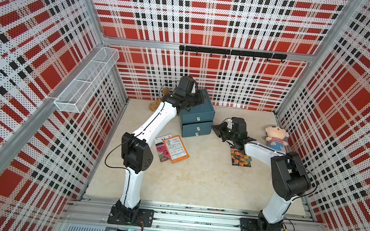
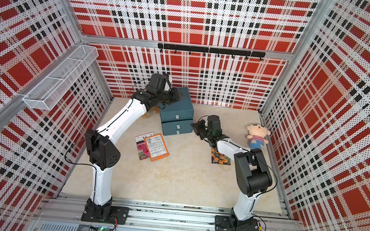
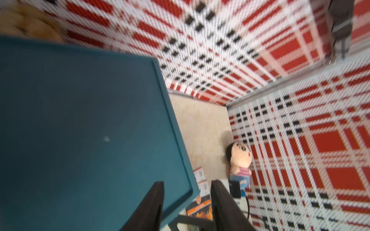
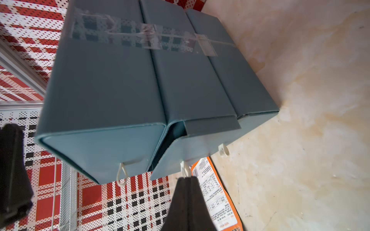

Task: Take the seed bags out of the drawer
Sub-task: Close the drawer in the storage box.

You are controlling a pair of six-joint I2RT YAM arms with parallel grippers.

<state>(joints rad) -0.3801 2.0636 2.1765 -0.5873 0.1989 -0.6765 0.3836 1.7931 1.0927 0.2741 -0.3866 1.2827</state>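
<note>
Seed bags [image 2: 156,147]: where do they lie at this moment? (Reader)

Three show in both top views, all flat on the table [image 1: 196,182]. An orange-bordered packet [image 1: 176,148] overlaps a pink-flower packet [image 1: 159,153] near and left of the teal drawer unit [image 1: 207,105]. An orange-flower packet [image 1: 241,160] lies to the right, partly under the right arm. Whether any are left inside the drawers is hidden. (Legend)

And the grippers? (Reader)

Left gripper [image 3: 186,182] is moving over the unit's top, jaws about half open and astride the rim at one corner, with one finger above the top and one outside it. Contact cannot be told, and nothing is carried. Right gripper [image 4: 185,180] is fully closed, holding no bag, just beside the unit's near right corner. In the right wrist view its tips line up with the pull loop [image 4: 183,169] of the middle drawer [image 4: 186,150], which stands slightly ajar. Whether they touch the loop cannot be told. (Legend)

Which step is this, and what follows? (Reader)

Probably work on the middle drawer, with the left gripper still moving to steady the unit. The next move calls for parting the right jaws, pinching the thin loop, and pulling straight toward the near side while the unit is kept from sliding. The drawer can then be checked for bags. (Legend)
</note>
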